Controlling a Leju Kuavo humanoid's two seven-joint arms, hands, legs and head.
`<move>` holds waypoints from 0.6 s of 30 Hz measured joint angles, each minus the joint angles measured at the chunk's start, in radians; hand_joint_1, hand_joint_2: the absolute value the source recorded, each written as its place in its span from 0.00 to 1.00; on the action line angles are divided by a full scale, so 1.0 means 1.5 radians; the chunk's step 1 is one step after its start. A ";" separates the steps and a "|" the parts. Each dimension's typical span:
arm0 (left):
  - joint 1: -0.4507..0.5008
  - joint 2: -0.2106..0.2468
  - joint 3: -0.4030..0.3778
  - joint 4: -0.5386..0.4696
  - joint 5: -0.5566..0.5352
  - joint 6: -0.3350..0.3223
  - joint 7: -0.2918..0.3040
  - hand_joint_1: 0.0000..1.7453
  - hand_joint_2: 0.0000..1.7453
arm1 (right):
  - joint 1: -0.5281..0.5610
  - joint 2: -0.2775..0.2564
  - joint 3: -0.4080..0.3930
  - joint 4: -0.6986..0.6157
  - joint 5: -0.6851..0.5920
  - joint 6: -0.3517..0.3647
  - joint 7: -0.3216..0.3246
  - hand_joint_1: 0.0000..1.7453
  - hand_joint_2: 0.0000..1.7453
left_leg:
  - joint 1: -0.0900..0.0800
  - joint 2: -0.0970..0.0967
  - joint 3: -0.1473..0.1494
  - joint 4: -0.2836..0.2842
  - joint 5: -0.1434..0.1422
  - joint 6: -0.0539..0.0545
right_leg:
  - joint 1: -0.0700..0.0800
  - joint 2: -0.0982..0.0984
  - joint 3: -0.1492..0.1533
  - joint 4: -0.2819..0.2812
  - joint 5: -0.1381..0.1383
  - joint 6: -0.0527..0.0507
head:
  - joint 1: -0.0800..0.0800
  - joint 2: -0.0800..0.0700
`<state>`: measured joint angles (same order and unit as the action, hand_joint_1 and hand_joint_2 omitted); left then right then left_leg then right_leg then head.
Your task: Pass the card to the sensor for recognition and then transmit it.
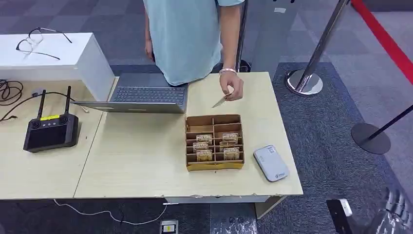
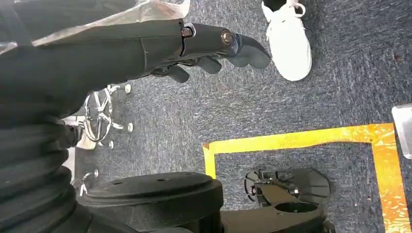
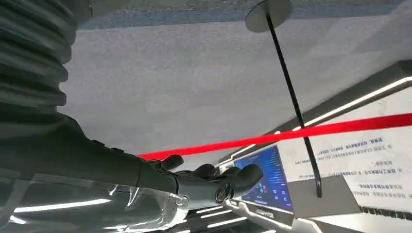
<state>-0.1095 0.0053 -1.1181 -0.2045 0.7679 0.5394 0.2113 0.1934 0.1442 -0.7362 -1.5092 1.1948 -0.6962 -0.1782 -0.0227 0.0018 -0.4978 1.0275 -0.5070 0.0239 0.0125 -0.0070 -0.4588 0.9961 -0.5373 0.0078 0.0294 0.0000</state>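
A person behind the table holds a pale card (image 1: 220, 102) in one hand (image 1: 233, 90), just beyond the cardboard divider box (image 1: 214, 119). Several cards (image 1: 216, 145) stand in the box's near compartments. The white sensor (image 1: 271, 163) lies flat on the table to the right of the box. My left hand (image 2: 214, 48) hangs beside my body above the carpet, holding nothing, its fingers loosely bent. My right hand (image 3: 214, 178) is low at my right side, away from the table, fingers stretched out and empty.
An open laptop (image 1: 141, 95) sits at the table's far edge, left of the box. A black controller (image 1: 51, 130) lies on the left table, with a white block (image 1: 48, 53) behind it. Stanchions (image 1: 304, 80) and a red belt (image 1: 384, 36) stand to the right. Yellow floor tape (image 2: 301, 141) marks the carpet.
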 joint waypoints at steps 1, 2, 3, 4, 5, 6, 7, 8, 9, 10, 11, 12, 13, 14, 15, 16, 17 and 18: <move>0.000 0.000 0.001 0.000 0.000 -0.001 0.000 0.00 1.00 | 0.008 0.005 0.004 -0.011 -0.003 0.000 0.003 0.00 1.00 | 0.000 0.000 0.000 0.000 0.000 0.000 | 0.000 0.000 0.000 0.000 0.000 0.000 | 0.000 0.000; 0.000 0.000 0.002 0.000 0.000 -0.001 -0.002 0.00 1.00 | 0.018 0.007 0.012 -0.025 -0.002 0.000 0.018 0.00 1.00 | 0.000 0.000 0.000 0.000 0.000 0.000 | 0.000 0.000 0.000 0.000 0.000 0.000 | 0.000 0.000; 0.000 0.000 0.002 0.000 0.000 -0.002 -0.004 0.00 1.00 | 0.030 0.008 0.024 -0.040 0.002 0.000 0.038 0.00 1.00 | 0.000 0.000 -0.001 0.000 0.000 0.000 | 0.000 0.000 0.000 0.000 0.000 0.000 | 0.000 0.000; 0.000 0.000 0.002 0.000 0.000 -0.003 -0.006 0.00 1.00 | 0.039 0.007 0.038 -0.055 0.010 0.000 0.065 0.00 1.00 | 0.000 -0.001 -0.001 0.000 0.000 0.000 | 0.000 0.000 0.000 0.000 0.000 0.000 | 0.000 0.000; 0.000 0.001 0.002 0.000 0.000 -0.003 -0.008 0.00 1.00 | 0.048 0.003 0.056 -0.071 0.019 -0.001 0.101 0.00 1.00 | 0.000 -0.001 -0.001 0.000 0.000 0.000 | 0.000 0.000 0.000 0.000 0.000 0.000 | 0.000 0.000; -0.001 0.001 0.002 0.000 -0.001 -0.004 -0.010 0.00 1.00 | 0.055 -0.004 0.076 -0.086 0.030 -0.001 0.139 0.00 1.00 | 0.000 -0.001 -0.001 0.000 0.000 0.000 | 0.000 0.000 0.000 0.000 0.000 0.000 | 0.000 0.000; -0.001 0.001 0.002 0.000 -0.003 -0.005 -0.011 0.00 1.00 | 0.062 -0.014 0.099 -0.099 0.044 -0.001 0.187 0.00 1.00 | 0.000 -0.001 -0.002 0.000 0.000 0.000 | 0.000 0.000 0.000 0.000 0.000 0.000 | 0.000 0.000; -0.001 0.001 0.002 0.000 -0.005 -0.008 -0.011 0.00 1.00 | 0.065 -0.030 0.130 -0.114 0.060 -0.001 0.248 0.00 1.00 | 0.000 -0.001 -0.002 0.000 0.000 0.000 | 0.000 0.000 0.000 0.000 0.000 0.000 | 0.000 0.000; -0.001 0.002 0.002 0.000 -0.007 -0.009 -0.011 0.00 1.00 | 0.066 -0.047 0.162 -0.126 0.073 -0.001 0.301 0.00 1.00 | 0.000 -0.001 -0.002 0.000 0.000 0.000 | 0.000 0.000 0.001 0.000 0.000 0.000 | 0.000 0.000; -0.002 0.002 0.002 0.000 -0.009 -0.011 -0.013 0.00 1.00 | 0.065 -0.066 0.195 -0.136 0.080 0.000 0.344 0.00 1.00 | 0.000 -0.001 -0.002 0.000 0.000 0.000 | 0.000 0.000 0.001 0.000 0.000 0.000 | 0.000 0.000; -0.002 0.003 0.002 0.000 -0.010 -0.012 -0.015 0.00 1.00 | 0.061 -0.084 0.230 -0.143 0.083 0.000 0.374 0.00 1.00 | 0.000 -0.001 -0.001 0.000 0.000 0.000 | 0.000 0.000 0.001 0.000 0.000 0.000 | 0.000 0.000; -0.003 0.003 0.002 0.000 -0.012 -0.013 -0.017 0.00 1.00 | 0.054 -0.101 0.264 -0.146 0.083 0.000 0.397 0.00 1.00 | 0.000 -0.001 -0.001 0.000 0.000 0.000 | 0.000 0.000 0.001 0.000 0.000 0.000 | 0.000 0.000; -0.003 0.003 0.002 0.000 -0.015 -0.015 -0.020 0.00 1.00 | 0.044 -0.116 0.303 -0.148 0.079 0.000 0.416 0.00 1.00 | 0.000 -0.001 -0.001 0.000 0.001 0.000 | 0.000 0.000 0.001 0.000 0.001 0.000 | 0.000 0.000; -0.003 0.003 0.002 0.000 -0.019 -0.017 -0.021 0.00 1.00 | 0.035 -0.132 0.337 -0.148 0.069 0.000 0.427 0.00 1.00 | 0.000 -0.001 -0.001 0.000 0.001 0.000 | 0.000 0.000 0.001 0.000 0.001 0.000 | 0.000 0.000; -0.004 0.004 0.001 0.000 -0.021 -0.017 -0.023 0.00 1.00 | 0.025 -0.146 0.370 -0.148 0.062 0.000 0.435 0.00 1.00 | 0.000 -0.001 -0.001 0.000 0.001 0.000 | 0.000 -0.001 0.001 0.000 0.001 0.000 | 0.000 0.000; -0.004 0.004 0.001 0.000 -0.022 -0.017 -0.023 0.00 1.00 | 0.014 -0.162 0.402 -0.148 0.053 0.000 0.444 0.00 1.00 | 0.000 -0.001 -0.001 0.000 0.001 0.000 | 0.000 -0.001 0.001 0.000 0.001 0.000 | 0.000 0.000; -0.004 0.004 0.001 0.000 -0.025 -0.018 -0.023 0.00 1.00 | 0.000 -0.176 0.433 -0.146 0.044 0.001 0.451 0.00 1.00 | 0.000 -0.001 -0.001 0.000 0.001 0.000 | 0.000 -0.001 0.001 0.000 0.001 0.000 | 0.000 0.000; -0.004 0.005 0.001 0.000 -0.028 -0.019 -0.023 0.00 1.00 | -0.015 -0.188 0.466 -0.143 0.034 0.002 0.460 0.00 1.00 | 0.000 -0.001 -0.001 0.000 0.001 0.000 | 0.000 -0.001 0.001 0.000 0.001 0.000 | 0.000 0.000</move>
<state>-0.1151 0.0126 -1.1173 -0.2045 0.7260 0.5112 0.1774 0.1709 -0.1384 -0.0372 -1.7243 1.2463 -0.6935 0.5115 -0.0233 0.0004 -0.4989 1.0272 -0.5052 0.0237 0.0122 -0.0087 -0.4578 0.9967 -0.5356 0.0080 0.0290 0.0000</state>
